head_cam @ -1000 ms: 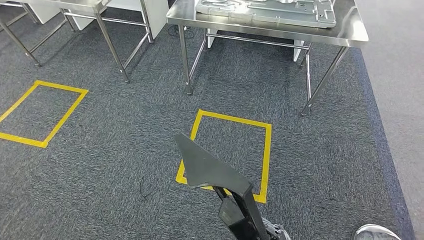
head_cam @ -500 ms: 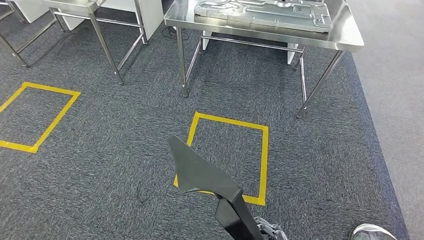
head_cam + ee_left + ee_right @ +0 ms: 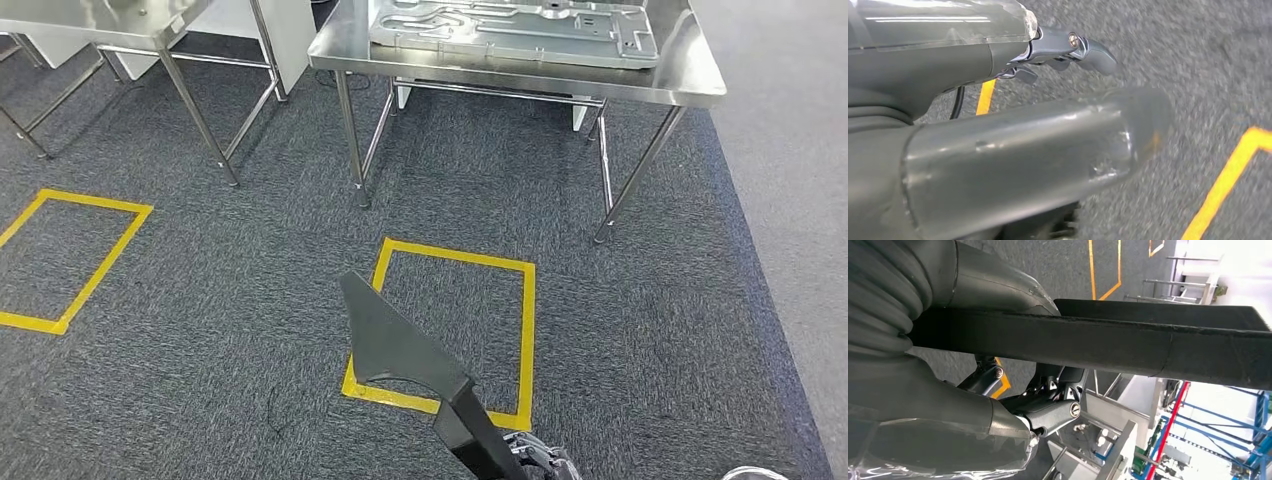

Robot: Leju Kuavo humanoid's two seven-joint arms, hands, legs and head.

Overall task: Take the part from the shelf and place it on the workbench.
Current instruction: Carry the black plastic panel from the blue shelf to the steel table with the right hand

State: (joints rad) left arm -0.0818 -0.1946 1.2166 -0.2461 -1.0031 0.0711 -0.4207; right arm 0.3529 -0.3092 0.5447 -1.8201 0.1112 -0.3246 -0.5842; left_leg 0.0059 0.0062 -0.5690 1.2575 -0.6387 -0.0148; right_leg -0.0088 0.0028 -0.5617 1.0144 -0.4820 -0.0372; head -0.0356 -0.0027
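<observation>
1. Right hand (image 3: 1013, 405) holds the black part (image 3: 1128, 347); the thumb and the dark fingers (image 3: 1048, 412) close on the flat piece from both sides, most likely so it cannot slip while the robot walks
2. Seen from the head, the part (image 3: 400, 345) sticks up and forward from low down, well short of the workbench (image 3: 520, 75); I think it is carried out front so it can go straight onto the top
3. Left hand (image 3: 1063, 50) holds nothing; its fingers curl a little over the carpet (image 3: 1198, 60), but I cannot tell if they are open or closed
4. A grey metal plate (image 3: 510, 30) already lies on the workbench and covers most of the top
5. A yellow tape square (image 3: 455, 330) on the carpet lies just in front of the workbench, between it and the part; it looks like the spot to stand on, so I think the carry is partly done
</observation>
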